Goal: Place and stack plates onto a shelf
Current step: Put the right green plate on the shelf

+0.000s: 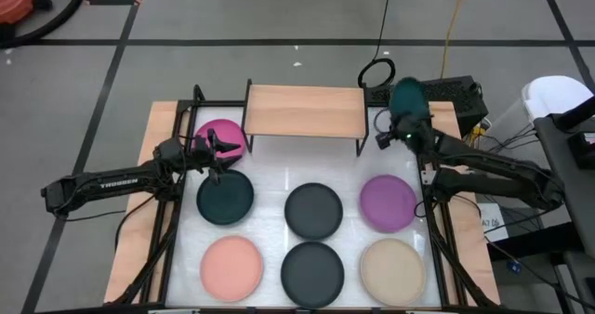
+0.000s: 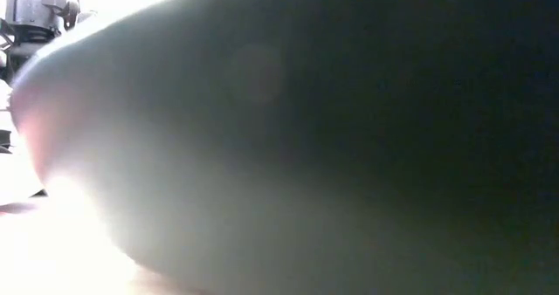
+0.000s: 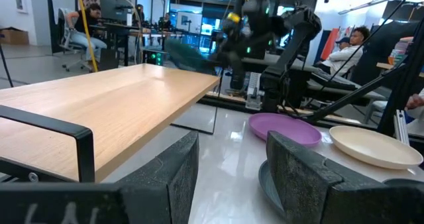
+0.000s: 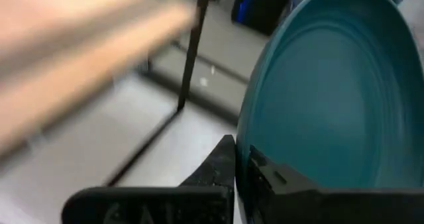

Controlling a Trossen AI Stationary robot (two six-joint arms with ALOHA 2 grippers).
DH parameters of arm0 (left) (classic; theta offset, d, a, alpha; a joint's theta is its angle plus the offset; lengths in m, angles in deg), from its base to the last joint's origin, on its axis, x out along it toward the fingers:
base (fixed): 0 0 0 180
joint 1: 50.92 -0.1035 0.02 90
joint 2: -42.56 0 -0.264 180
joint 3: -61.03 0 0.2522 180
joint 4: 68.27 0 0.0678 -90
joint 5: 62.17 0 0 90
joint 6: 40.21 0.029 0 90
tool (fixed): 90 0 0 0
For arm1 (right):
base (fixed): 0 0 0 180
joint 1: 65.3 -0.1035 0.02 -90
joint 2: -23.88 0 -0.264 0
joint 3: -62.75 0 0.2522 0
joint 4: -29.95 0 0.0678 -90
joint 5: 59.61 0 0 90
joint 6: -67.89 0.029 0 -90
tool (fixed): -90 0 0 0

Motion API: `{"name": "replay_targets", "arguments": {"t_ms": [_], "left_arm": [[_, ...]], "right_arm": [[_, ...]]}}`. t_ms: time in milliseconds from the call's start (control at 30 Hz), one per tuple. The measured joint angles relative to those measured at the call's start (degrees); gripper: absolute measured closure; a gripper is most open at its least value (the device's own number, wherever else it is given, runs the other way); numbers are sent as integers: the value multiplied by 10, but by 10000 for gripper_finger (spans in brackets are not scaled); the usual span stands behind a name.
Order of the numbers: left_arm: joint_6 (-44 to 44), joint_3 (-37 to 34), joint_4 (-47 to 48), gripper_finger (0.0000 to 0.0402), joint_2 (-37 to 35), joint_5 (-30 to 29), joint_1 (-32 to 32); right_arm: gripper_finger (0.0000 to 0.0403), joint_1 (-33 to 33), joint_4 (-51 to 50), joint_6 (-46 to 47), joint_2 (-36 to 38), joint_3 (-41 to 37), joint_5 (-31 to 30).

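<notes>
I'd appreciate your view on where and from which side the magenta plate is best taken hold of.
Grip the magenta plate by its rim, on the side facing the left tool, which hovers open there. The plate lies flat and shallow, so only its edge offers purchase; the shelf crowds the other side.

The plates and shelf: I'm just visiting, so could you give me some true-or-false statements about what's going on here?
1. The shelf holds no plate. True.
2. The right gripper holds a teal plate. True.
3. The magenta plate lies on the shelf. False: it lies on the table beside the shelf.
4. The left gripper grips the purple plate. False: its fingers are open and empty.
5. The two black plates are stacked. False: they lie apart.
</notes>
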Motion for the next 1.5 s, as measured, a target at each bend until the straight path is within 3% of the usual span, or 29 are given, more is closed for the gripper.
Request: {"name": "replay_targets", "arguments": {"t_ms": [200,467,667,1033,1500], "left_arm": [[0,0,0,220,0,0,0],[0,0,0,220,0,0,0],[0,0,0,220,0,0,0],[0,0,0,220,0,0,0],[0,0,0,220,0,0,0]], "right_arm": [[402,-12,5,-82,-12,113,8],[402,-73,12,-162,-123,257,135],[403,-124,-56,-200,-224,336,195],[403,-150,-133,-224,-328,354,193],[403,-165,-139,-248,-360,353,207]]}}
